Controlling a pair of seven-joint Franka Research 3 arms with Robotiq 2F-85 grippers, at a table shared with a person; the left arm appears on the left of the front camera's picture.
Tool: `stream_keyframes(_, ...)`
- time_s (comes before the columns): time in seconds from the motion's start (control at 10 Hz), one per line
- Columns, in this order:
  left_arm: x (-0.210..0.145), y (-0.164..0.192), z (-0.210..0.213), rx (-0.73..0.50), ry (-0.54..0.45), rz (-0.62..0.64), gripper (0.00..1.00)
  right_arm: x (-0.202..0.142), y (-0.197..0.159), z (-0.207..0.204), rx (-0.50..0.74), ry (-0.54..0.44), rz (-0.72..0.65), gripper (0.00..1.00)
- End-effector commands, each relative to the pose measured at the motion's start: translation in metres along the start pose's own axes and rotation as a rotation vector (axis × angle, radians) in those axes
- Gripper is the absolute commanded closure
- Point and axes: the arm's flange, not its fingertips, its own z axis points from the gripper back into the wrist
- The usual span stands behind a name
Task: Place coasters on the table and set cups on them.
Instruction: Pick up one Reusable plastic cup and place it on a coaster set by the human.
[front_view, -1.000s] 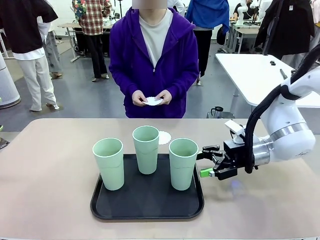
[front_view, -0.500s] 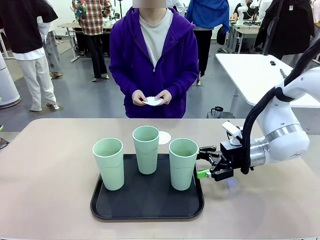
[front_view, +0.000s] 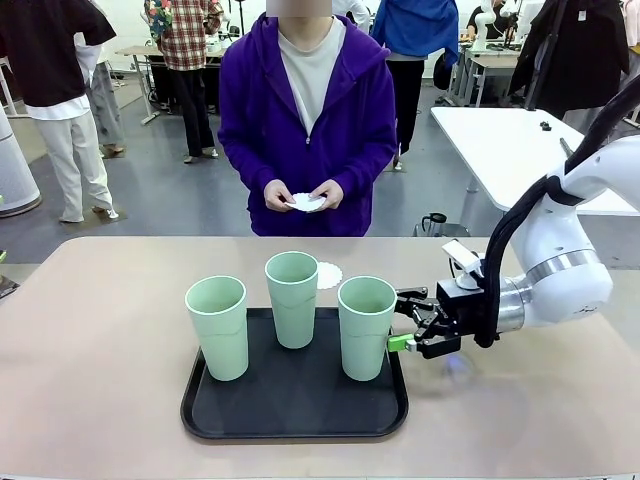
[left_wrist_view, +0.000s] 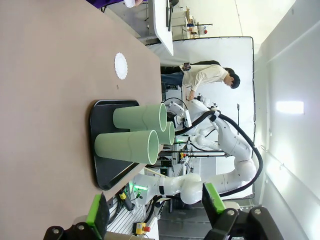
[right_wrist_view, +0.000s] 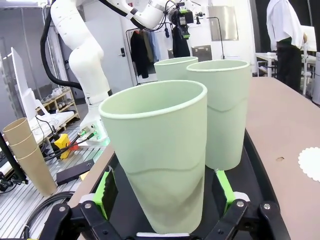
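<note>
I see right arm reaching in low from right, forearm level. Right gripper (front_view: 399, 320) jaws spread wide, right cup (front_view: 366, 325) between them on tray (front_view: 295, 420). Left gripper (left_wrist_view: 156, 207) open, empty. One coaster (front_view: 330, 272) lies on table (front_view: 100, 350) behind tray.

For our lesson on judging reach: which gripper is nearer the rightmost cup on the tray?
Right. The right gripper has its open fingers either side of the rightmost cup; the left gripper hangs open well away, beyond the tray's opposite side.
</note>
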Motion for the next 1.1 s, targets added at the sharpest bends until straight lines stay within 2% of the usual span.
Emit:
stream_keyframes(0.0,0.0,-0.002,0.0,-0.011,-0.005,-0.005,0.0,-0.003,-0.006,-0.007,0.002,-0.021,0.016,0.0)
stream_keyframes(1.0,0.0,-0.002,0.0,-0.011,-0.005,-0.005,0.0,-0.021,-0.019,-0.037,0.061,0.003,-0.011,0.0)
